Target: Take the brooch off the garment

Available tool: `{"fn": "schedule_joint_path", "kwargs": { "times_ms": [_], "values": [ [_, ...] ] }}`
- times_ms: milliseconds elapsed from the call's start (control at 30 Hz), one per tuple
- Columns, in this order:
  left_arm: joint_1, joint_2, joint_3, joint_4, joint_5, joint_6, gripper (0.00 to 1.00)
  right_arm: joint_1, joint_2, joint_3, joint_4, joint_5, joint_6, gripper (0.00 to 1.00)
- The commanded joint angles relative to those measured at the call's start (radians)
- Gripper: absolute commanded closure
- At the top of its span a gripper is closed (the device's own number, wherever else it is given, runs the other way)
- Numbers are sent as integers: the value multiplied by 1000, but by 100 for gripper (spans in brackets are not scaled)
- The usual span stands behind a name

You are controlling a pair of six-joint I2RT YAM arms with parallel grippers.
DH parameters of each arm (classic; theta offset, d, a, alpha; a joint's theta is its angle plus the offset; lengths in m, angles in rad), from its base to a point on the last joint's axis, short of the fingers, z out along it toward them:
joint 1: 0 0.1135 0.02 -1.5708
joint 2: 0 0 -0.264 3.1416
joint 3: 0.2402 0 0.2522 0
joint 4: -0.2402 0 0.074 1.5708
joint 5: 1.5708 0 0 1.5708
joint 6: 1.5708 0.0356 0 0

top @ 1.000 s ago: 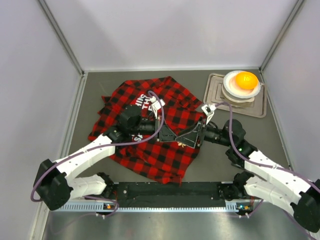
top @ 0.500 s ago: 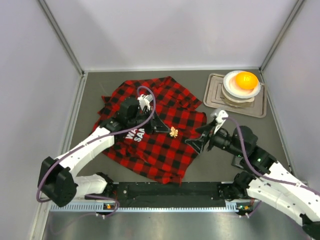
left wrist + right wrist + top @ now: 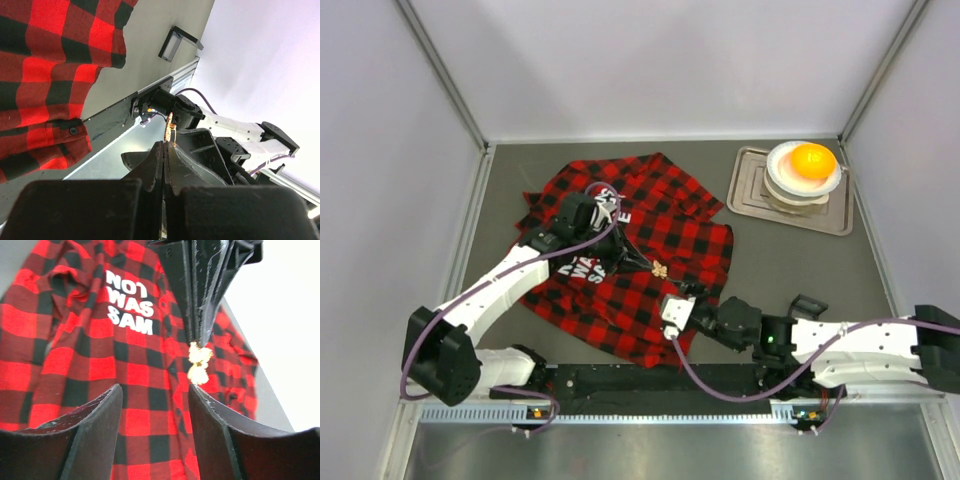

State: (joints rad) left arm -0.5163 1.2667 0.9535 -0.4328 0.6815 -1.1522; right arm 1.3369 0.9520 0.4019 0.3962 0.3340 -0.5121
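One pale-gold brooch point(image 3: 199, 365) hangs pinched at the tip of the pressed-together left pincer point(image 3: 164, 146), over one red-and-black plaid shirt point(image 3: 620, 295) lying on the bench point(image 3: 800, 265). One right pincer point(image 3: 155, 390), spread and empty, hovers near the shirt's near edge. At far right, one tray point(image 3: 748, 190) carries one orange point(image 3: 812, 160).
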Motion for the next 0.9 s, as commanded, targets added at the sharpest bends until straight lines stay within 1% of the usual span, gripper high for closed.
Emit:
{"fn": "schedule_joint_path", "kwargs": {
  "times_ms": [0,100,167,333,467,567,700,867],
  "values": [
    [16,-38,-1,-29,36,-32,100,22,47,31,243,102,-216,48],
    [21,-44,17,-92,15,-15,100,22,50,32,253,102,-224,52],
    [19,-52,19,-96,16,-17,100,21,60,41,245,97,-221,54],
    [19,-61,11,-90,32,-43,100,21,96,54,220,77,-213,67],
    [22,-70,5,-80,42,-55,100,21,116,64,217,80,-207,69],
    [22,-81,7,-75,47,-61,100,21,132,66,239,96,-209,71],
    [21,-90,-4,-67,55,-81,100,21,157,68,279,108,-210,80],
    [21,-95,-24,-57,62,-106,100,21,191,75,328,141,-229,87]
  ]
}}
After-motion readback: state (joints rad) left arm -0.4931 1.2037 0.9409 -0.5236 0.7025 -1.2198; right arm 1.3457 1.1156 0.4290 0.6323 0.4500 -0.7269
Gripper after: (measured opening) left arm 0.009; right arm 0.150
